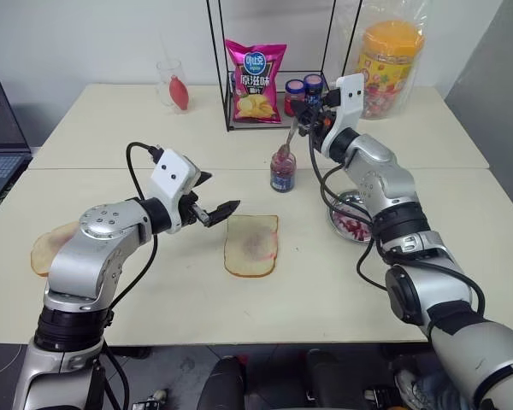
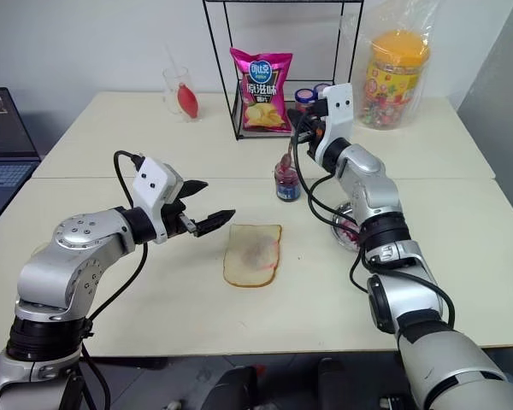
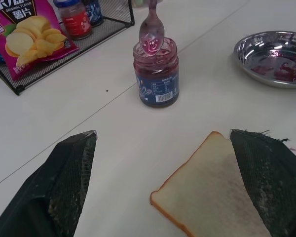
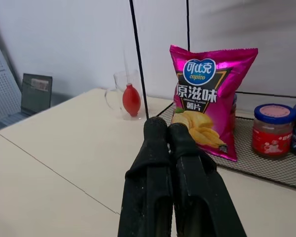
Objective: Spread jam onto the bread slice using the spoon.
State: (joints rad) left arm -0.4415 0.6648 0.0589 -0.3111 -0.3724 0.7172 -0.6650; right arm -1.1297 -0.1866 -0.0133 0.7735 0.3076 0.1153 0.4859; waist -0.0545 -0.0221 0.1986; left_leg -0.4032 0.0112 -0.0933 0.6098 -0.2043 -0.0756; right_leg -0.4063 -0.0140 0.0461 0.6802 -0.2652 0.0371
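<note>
Jam [image 3: 156, 81] sits in a small clear glass jar [image 1: 283, 170] standing upright on the table [image 1: 154, 128], at about 12 o'clock from the bread slice [image 1: 252, 244] and well apart from it. The spoon [image 3: 151, 30] hangs bowl-down directly over the jar mouth, its bowl smeared red and at or just inside the rim; whether it touches the jam cannot be told. Its handle runs up toward 1 o'clock into the right gripper [image 1: 303, 120], whose jaws are pressed together, as the right wrist view shows with both black fingers [image 4: 155, 148] side by side. The spoon handle itself is hidden in that view, so the grip is read from the head views.

The bread slice lies flat near the table centre, with a pale pink patch in its middle. The left gripper [image 1: 215, 201] hovers just beside the slice at its 10 o'clock, jaws wide apart and holding nothing; in the left wrist view a corner of the slice lies between the two fingertips [image 3: 71, 163].

A shiny metal dish [image 1: 352, 219] with red smears rests at 3 o'clock from the slice, partly behind the right arm. A second bread slice [image 1: 47, 248] lies at 9 o'clock near the table edge. A pink chip bag [image 1: 255, 81] and two small lidded jars [image 1: 301, 89] stand on the wire rack [image 1: 231, 94] at 12 o'clock beyond the jar.
</note>
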